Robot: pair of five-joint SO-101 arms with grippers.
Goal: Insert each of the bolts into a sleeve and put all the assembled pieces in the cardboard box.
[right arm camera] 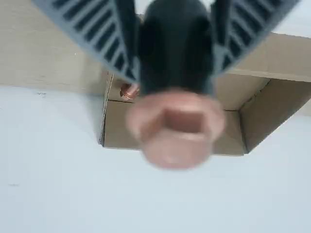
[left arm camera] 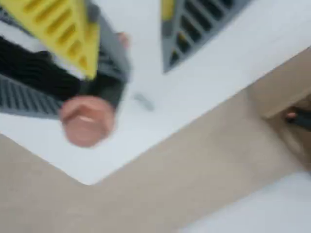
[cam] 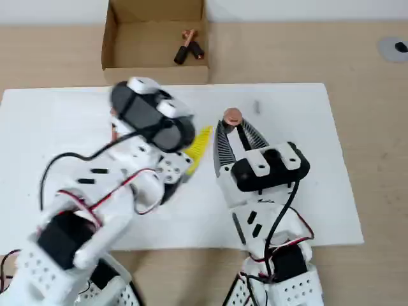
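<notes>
You've got a copper-col. metal bolt, blk cylindrical sleeve, grey ribbed fingers, brown cardboard box, white sheet & tan table.

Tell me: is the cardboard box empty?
No, the cardboard box holds copper-and-black pieces lying on its floor.

We see a white sheet spread across the wooden table, with a grey round disc by the table's right edge, off the sheet.
</notes>
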